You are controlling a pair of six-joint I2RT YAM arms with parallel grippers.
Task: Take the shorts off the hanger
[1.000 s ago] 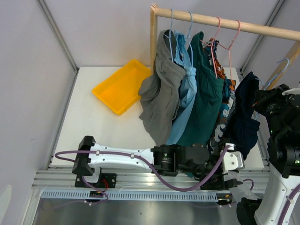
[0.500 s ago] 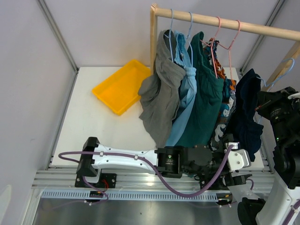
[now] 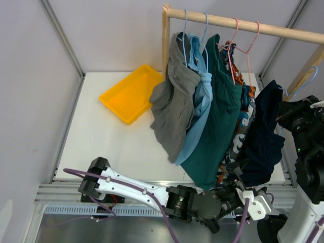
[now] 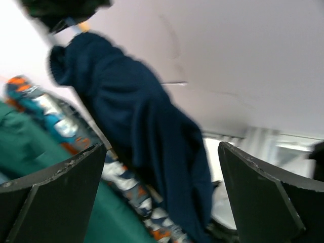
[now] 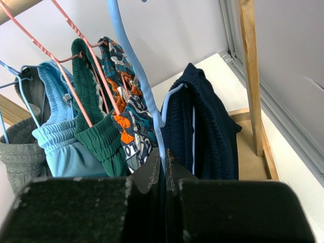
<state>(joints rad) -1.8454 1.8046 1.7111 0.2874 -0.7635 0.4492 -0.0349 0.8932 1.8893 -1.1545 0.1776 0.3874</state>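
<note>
Your left arm point(image 3: 131, 186) shows white links and black joint housings, a purple cable point(image 3: 76, 172) strapped along it — your right arm point(image 3: 310, 136) matches. The left end effector point(image 4: 162, 147) has matte black, rough-edged fingers point(image 4: 55, 197).

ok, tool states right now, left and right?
left tool: open, holding nothing; navy shorts just ahead of it.
right tool: closed on the blue hanger carrying the navy shorts.

Grey shorts point(image 3: 171, 104), light blue shorts point(image 3: 201, 106), teal shorts point(image 3: 221, 119) and print shorts point(image 3: 247, 109) are hanging side by side on the wooden rail point(image 3: 243, 24), while navy shorts point(image 3: 266, 139) are dangling off the rail on a blue hanger point(image 3: 302, 81) against the right arm point(image 3: 306, 131); the left arm point(image 3: 152, 192) is stretching across beneath them
</note>
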